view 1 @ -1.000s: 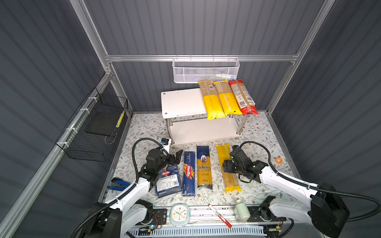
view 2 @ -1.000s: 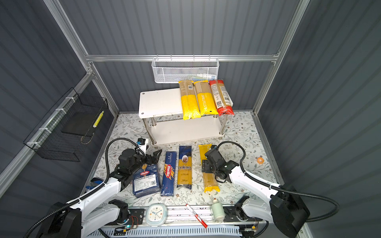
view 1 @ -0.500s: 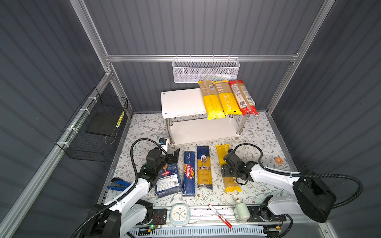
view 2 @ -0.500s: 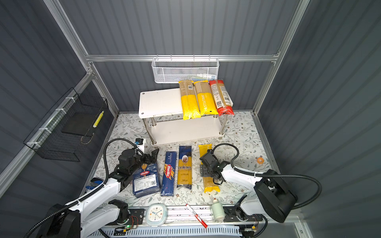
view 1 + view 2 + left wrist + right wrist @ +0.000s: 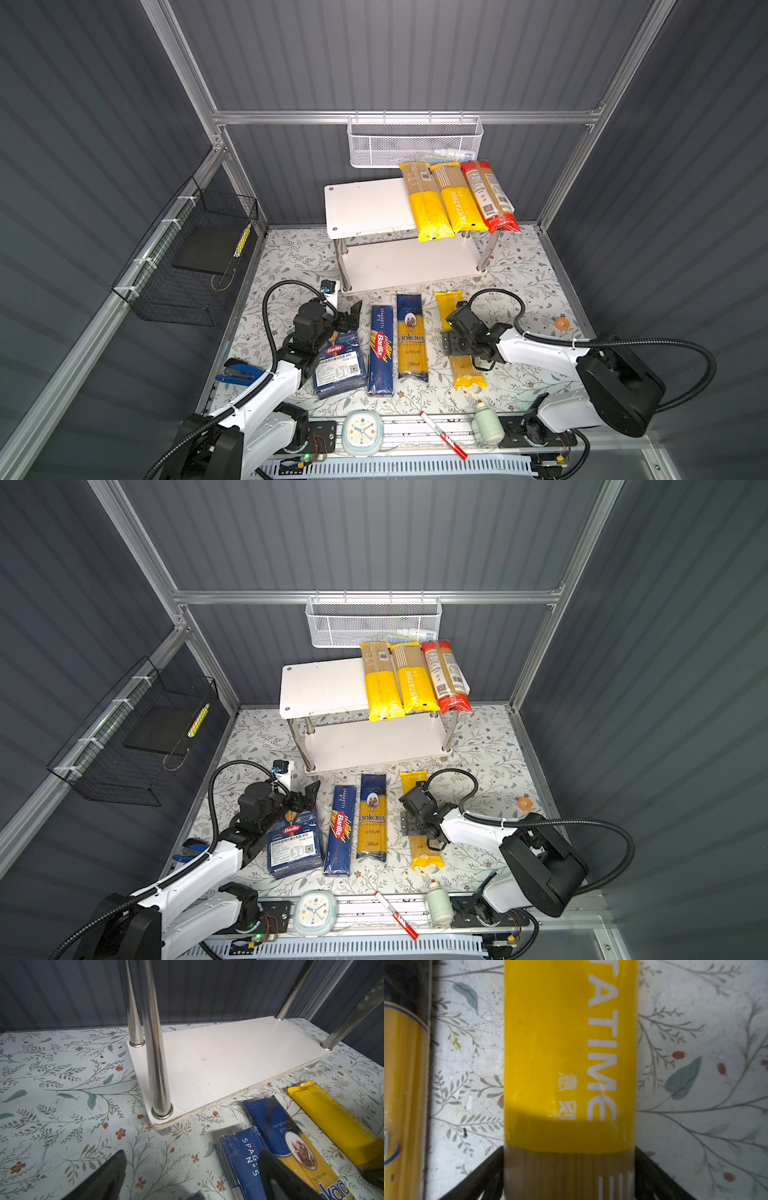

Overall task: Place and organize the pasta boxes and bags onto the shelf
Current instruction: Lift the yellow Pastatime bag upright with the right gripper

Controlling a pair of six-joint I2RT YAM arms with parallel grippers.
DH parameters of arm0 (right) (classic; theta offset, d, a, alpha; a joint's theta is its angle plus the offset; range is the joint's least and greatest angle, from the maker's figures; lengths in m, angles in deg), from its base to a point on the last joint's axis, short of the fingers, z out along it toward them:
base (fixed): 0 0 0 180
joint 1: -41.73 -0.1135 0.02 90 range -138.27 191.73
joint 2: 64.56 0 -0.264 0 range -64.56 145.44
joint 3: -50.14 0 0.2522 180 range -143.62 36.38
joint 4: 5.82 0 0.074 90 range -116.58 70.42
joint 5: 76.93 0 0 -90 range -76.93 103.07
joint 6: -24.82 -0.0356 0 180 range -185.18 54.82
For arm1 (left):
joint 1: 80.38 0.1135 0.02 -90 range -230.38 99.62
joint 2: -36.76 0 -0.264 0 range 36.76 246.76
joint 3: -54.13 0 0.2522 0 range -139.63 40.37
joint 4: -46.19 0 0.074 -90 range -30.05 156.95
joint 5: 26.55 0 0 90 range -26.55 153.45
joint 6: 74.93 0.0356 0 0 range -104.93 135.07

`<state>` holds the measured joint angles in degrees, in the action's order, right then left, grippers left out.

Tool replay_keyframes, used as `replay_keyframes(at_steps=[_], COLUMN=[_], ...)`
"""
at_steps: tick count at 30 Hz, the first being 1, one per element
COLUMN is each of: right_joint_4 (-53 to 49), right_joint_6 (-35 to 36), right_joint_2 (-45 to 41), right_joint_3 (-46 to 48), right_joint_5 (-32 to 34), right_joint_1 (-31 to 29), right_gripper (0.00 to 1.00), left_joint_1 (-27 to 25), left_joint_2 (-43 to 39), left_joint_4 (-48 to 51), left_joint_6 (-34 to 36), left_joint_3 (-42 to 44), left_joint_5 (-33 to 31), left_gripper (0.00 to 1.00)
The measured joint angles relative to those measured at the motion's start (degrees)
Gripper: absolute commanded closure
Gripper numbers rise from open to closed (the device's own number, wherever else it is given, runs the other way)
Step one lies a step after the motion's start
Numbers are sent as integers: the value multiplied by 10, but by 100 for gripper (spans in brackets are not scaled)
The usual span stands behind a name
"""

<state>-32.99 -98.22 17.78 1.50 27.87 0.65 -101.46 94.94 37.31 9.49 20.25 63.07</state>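
Blue and yellow, nearest row on the mat [image 5: 519, 266], read left to right from above: wide box [image 5: 338, 368], narrow box [image 5: 381, 351], ankara bag [image 5: 411, 336], Pastatime bag [image 5: 467, 372], all flat and parallel. My left claw [image 5: 347, 316] hangs over the wide box's far end, jaws apart, holding nothing. My right claw [image 5: 569, 1150] sits low over the Pastatime bag's middle, jaws spread, one finger [image 5: 483, 1174] beside each long edge; the bag lies on the mat. Beyond stands the shelf [image 5: 365, 203]. At the right of its top board I see left shelf bag [image 5: 426, 208], middle shelf bag [image 5: 457, 203] and red bag [image 5: 490, 199], near ends overhanging.
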Motion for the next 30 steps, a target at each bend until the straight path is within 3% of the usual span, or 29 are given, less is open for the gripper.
replay_keyframes(at_steps=[6, 21, 30], right_joint_4=[-1, 17, 31], right_joint_6=[-6, -20, -20], right_joint_2=[19, 12, -49], right_joint_3=[-15, -5, 27], right_joint_5=[10, 11, 0], right_joint_1=[0, 0, -3], right_gripper=[15, 48, 65], left_joint_1=[0, 0, 0], left_joint_2=[0, -20, -29], left_joint_4=[0, -1, -1], left_joint_6=[0, 0, 0], left_joint_3=[0, 11, 16], left_joint_5=[-1, -1, -1], left_gripper=[1, 1, 1])
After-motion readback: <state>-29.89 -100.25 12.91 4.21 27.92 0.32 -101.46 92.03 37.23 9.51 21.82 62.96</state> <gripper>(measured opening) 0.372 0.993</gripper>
